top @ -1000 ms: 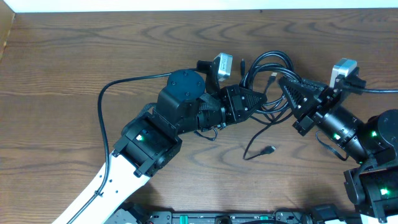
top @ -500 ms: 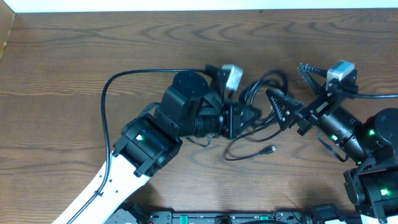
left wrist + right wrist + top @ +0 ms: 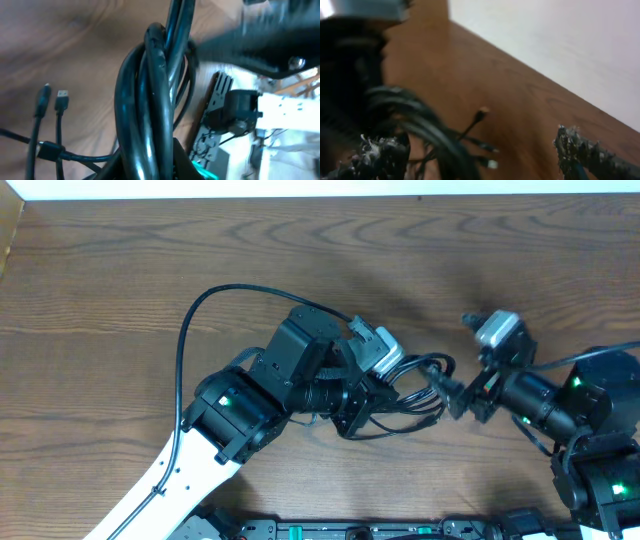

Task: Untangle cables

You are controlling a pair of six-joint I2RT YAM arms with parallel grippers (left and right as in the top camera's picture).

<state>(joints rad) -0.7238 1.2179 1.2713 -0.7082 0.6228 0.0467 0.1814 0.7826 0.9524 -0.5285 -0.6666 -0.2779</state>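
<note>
Left gripper [image 3: 383, 406] lower (cables [image 3: 430, 363] in tow)

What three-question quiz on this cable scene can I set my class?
1. True or false: the left claw is shut on the cables.
2. The right claw is: A) open, B) shut on a plug, C) out of every view.
3. How many loose plugs show at the left of the left wrist view?

Key: 1 true; 2 A; 3 two.
</note>
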